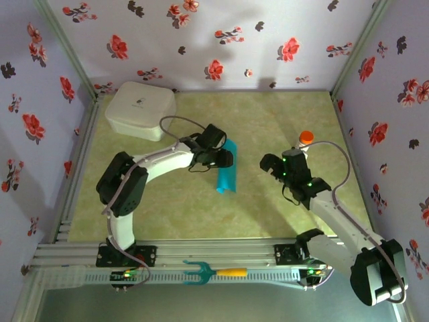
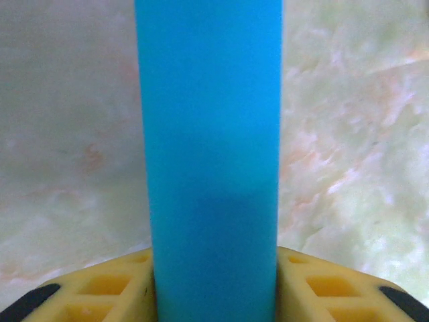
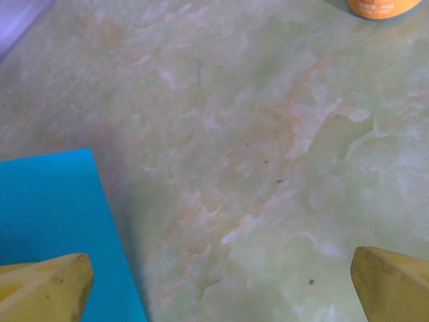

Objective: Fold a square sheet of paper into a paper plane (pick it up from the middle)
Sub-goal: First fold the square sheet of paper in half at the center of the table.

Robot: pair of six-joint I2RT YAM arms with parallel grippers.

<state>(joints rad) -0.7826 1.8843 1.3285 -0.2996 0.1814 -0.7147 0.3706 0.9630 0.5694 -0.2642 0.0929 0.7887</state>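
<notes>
The square sheet of paper [image 1: 226, 169] is teal-blue and bent into a narrow arch standing on the green table, near the middle. My left gripper [image 1: 224, 158] is shut on it from the left. In the left wrist view the paper [image 2: 211, 147] rises as a blue band pinched between the yellow fingers [image 2: 110, 285]. My right gripper [image 1: 271, 165] hovers to the right of the paper, apart from it, jaws wide open. In the right wrist view the paper's edge [image 3: 50, 215] lies at the lower left, and bare table shows between the right gripper's [image 3: 221, 285] yellow fingertips [image 3: 392, 282].
A white lidded box [image 1: 141, 111] sits at the back left. An orange-capped object [image 1: 305, 137] stands behind the right gripper and shows as an orange rim [image 3: 382, 7] in the right wrist view. A teal fork tool with yellow handle [image 1: 213, 272] lies on the front rail. Floral walls enclose three sides.
</notes>
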